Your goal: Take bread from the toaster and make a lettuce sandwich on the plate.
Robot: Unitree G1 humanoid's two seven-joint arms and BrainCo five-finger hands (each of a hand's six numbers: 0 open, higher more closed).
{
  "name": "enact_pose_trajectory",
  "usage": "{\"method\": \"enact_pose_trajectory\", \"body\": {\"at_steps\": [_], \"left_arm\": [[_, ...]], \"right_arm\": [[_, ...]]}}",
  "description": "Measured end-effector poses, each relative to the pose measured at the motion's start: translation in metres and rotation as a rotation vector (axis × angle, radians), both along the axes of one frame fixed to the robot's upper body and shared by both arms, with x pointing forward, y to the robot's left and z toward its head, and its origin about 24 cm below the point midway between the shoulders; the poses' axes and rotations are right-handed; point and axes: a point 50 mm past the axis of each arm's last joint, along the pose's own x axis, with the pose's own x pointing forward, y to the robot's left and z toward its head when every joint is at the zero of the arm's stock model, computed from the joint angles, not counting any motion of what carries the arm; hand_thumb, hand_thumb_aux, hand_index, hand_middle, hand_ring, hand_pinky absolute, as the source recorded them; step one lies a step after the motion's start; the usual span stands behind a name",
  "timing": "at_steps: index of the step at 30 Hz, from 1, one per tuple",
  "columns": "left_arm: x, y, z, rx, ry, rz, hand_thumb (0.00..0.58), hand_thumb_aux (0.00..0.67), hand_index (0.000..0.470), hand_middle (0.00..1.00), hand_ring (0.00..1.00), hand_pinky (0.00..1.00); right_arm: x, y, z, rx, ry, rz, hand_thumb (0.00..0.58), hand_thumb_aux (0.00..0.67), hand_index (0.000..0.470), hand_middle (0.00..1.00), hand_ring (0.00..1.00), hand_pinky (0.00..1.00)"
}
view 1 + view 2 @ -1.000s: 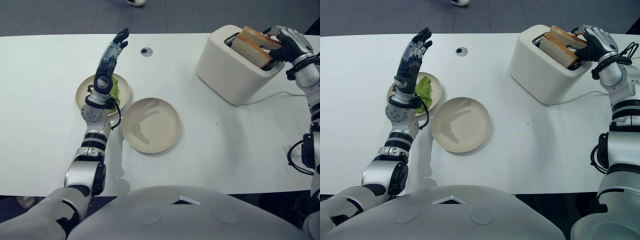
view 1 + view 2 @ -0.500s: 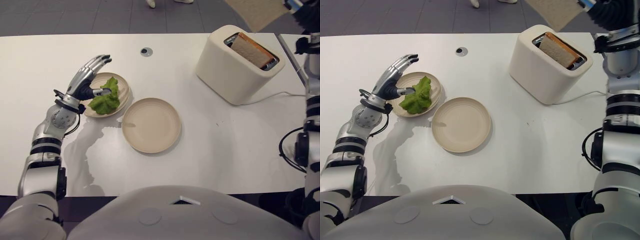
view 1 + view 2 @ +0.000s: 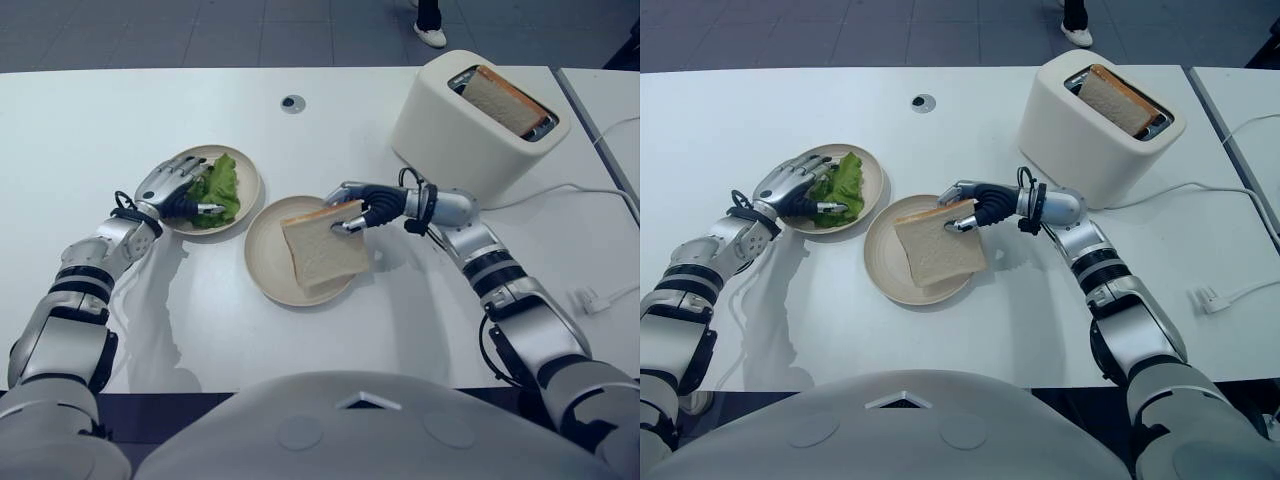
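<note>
A cream toaster (image 3: 455, 135) stands at the back right with one bread slice (image 3: 505, 100) sticking up from its slot. My right hand (image 3: 362, 208) is shut on the upper corner of a second bread slice (image 3: 322, 248), which is held tilted above the empty round plate (image 3: 262, 262) at the table's middle. To the left, a smaller plate (image 3: 248, 172) holds a green lettuce leaf (image 3: 220, 185). My left hand (image 3: 168, 190) rests at that plate's left side, fingers open over the leaf's edge and thumb beneath it.
The toaster's white cable (image 3: 560, 190) runs right to a loose plug (image 3: 592, 298) near the table's right edge. A small round grommet (image 3: 292, 103) sits in the tabletop at the back. A seam (image 3: 590, 130) splits off a second table at the right.
My right hand came down from above the toaster with the bread slice to the middle plate. My left hand lowered from an open raised pose and reached over the lettuce.
</note>
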Motion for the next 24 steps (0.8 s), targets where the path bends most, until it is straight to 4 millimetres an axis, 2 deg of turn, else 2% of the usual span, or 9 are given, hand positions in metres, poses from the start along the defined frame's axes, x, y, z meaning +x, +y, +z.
{"method": "enact_pose_trajectory", "body": {"at_steps": [1,2,3,4,10,16,21,24], "left_arm": [[0.003,-0.003,0.004,-0.002,-0.027,-0.018,0.58,0.67,0.47,0.0,0.0,0.0],[0.005,-0.007,0.007,-0.003,-0.052,-0.037,0.58,0.67,0.47,0.0,0.0,0.0],[0.006,-0.009,0.007,-0.005,-0.065,-0.054,0.58,0.67,0.47,0.0,0.0,0.0],[0.005,-0.012,0.008,-0.009,-0.08,-0.077,0.58,0.67,0.47,0.0,0.0,0.0],[0.003,-0.028,0.024,-0.109,-0.207,-0.219,0.58,0.67,0.47,0.0,0.0,0.0],[-0.01,-0.054,0.051,-0.405,-0.28,-0.426,0.58,0.67,0.47,0.0,0.0,0.0],[-0.025,-0.076,0.05,-0.514,-0.192,-0.565,0.58,0.67,0.47,0.0,0.0,0.0],[-0.027,-0.094,0.035,-0.503,-0.094,-0.594,0.58,0.67,0.47,0.0,0.0,0.0]], "right_arm": [[0.0,0.002,-0.004,-0.021,0.001,0.0,0.579,0.649,0.455,0.85,0.85,0.85],[0.0,0.005,-0.006,-0.028,-0.002,-0.004,0.395,0.292,0.205,0.57,0.57,0.57],[0.0,0.007,-0.007,-0.033,-0.01,-0.008,0.0,0.0,0.0,0.17,0.17,0.17],[0.001,0.008,-0.008,-0.041,-0.025,-0.024,0.0,0.0,0.0,0.0,0.0,0.0],[0.012,0.005,0.005,-0.016,-0.154,-0.121,0.0,0.0,0.0,0.0,0.0,0.0],[0.032,-0.006,0.037,0.105,-0.307,-0.285,0.0,0.0,0.0,0.0,0.0,0.0],[0.044,-0.018,0.059,0.188,-0.387,-0.396,0.0,0.0,0.0,0.0,0.0,0.0],[0.046,-0.024,0.063,0.21,-0.399,-0.422,0.0,0.0,0.0,0.0,0.0,0.0]]}}
